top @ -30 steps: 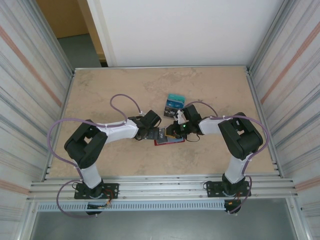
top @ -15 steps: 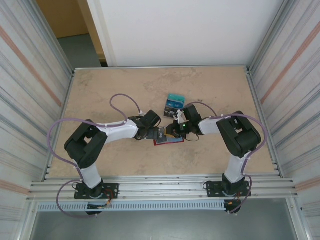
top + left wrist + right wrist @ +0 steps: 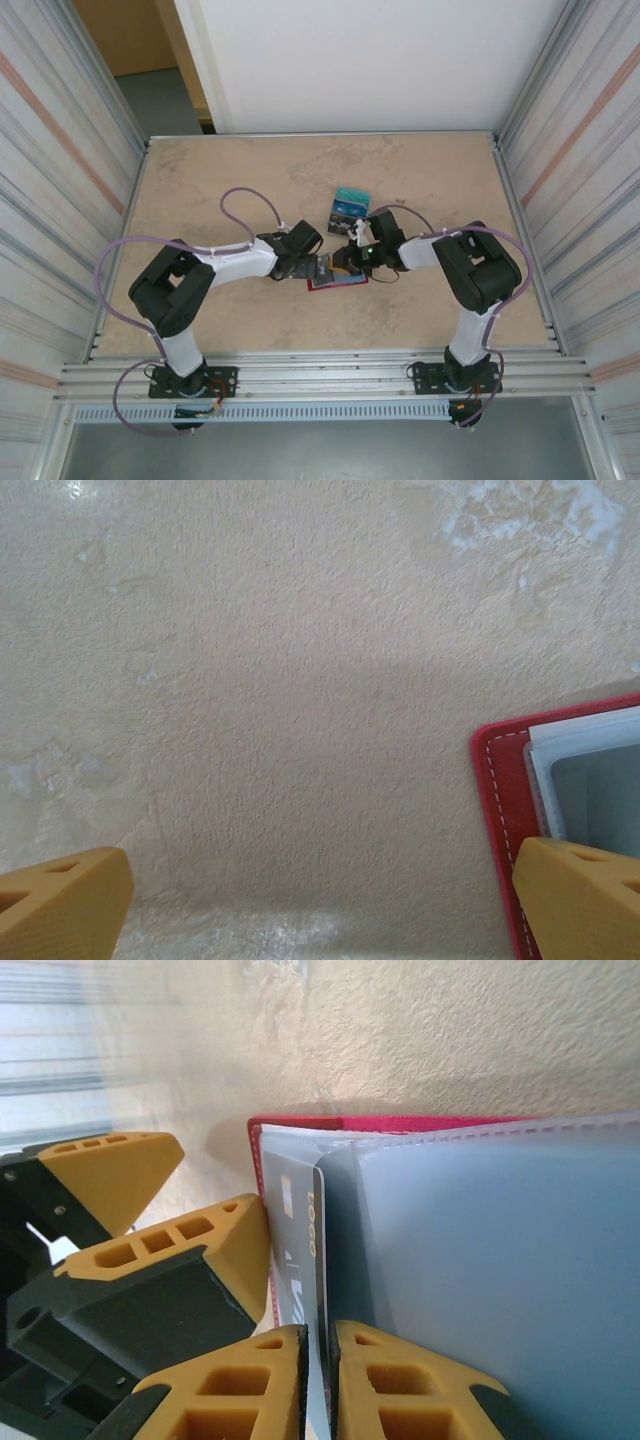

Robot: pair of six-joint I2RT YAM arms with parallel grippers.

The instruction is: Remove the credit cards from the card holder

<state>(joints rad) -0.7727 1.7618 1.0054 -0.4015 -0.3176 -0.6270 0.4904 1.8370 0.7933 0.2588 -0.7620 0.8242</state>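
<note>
The table [image 3: 200, 180] carries the whole work area. The left arm [image 3: 235, 262] and right arm [image 3: 470, 265] reach inward and meet over its centre. The holder [image 3: 335, 282] lies open and flat between the two wrists, red cover down and clear pocket [image 3: 500, 1260] up. A small stack of loose cards [image 3: 348, 206] lies just beyond it toward the far edge, apart from the holder. The step in hand appears to be extraction of one more card. The left gripper [image 3: 320, 880] stands fully wide, one finger over the holder's corner and the other over bare table, and it grasps nothing. The right gripper [image 3: 318, 1345] has its jaws drawn narrow on the edge of a dark card [image 3: 298, 1250], which sits upright in the pocket at the holder's end. The next move calls for a straight pull along the pocket's slot. The holder must be braced so that it does not lift or slide with the card. Obstructions: the left fingers [image 3: 190, 1250] stand directly beside the card, close to the right fingers. The pocket film may be caught in the pinch, which cannot be confirmed. The loose stack lies near the likely withdrawal and placement path.
</note>
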